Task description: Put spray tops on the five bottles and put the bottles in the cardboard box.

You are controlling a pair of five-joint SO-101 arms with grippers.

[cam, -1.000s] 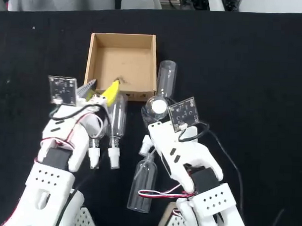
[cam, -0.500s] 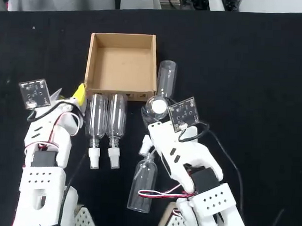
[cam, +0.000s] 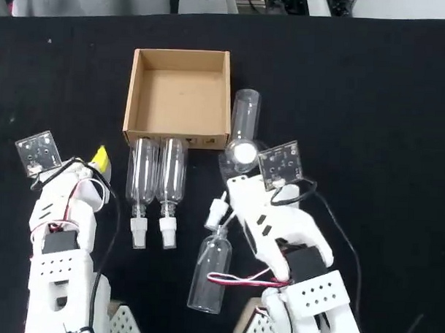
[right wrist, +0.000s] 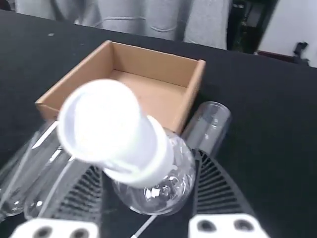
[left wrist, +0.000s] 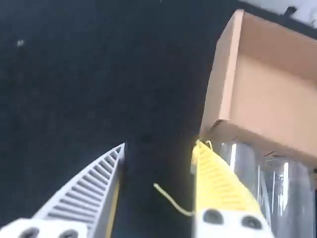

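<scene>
Closest to the arm bases, a loose bottle (cam: 208,274) lies on the black table (cam: 370,128) beside the right arm, neck pointing toward the box. There's a white piece by its neck, but I can't tell if it's actually seated. A bit further out, two bottles (cam: 156,180) lie side by side, touching, with their white tops facing the bases.

The left gripper (left wrist: 159,148) hangs just beside those two with its fingers spread and nothing between them. The right gripper (right wrist: 148,191) is pinching the upright bottle (right wrist: 161,171) around its body, and that one has its spray top (right wrist: 106,126) on. A last bottle (cam: 245,112) lies right against the side wall of the cardboard box (cam: 130,97), and none of the bottles are in the box yet.

Handling-wise these look like empty clear plastic – light, smooth and round, so I'd expect them to roll or slip, and thin walls may give if squeezed hard. I'd grab across the mid-body, not by the top.
</scene>
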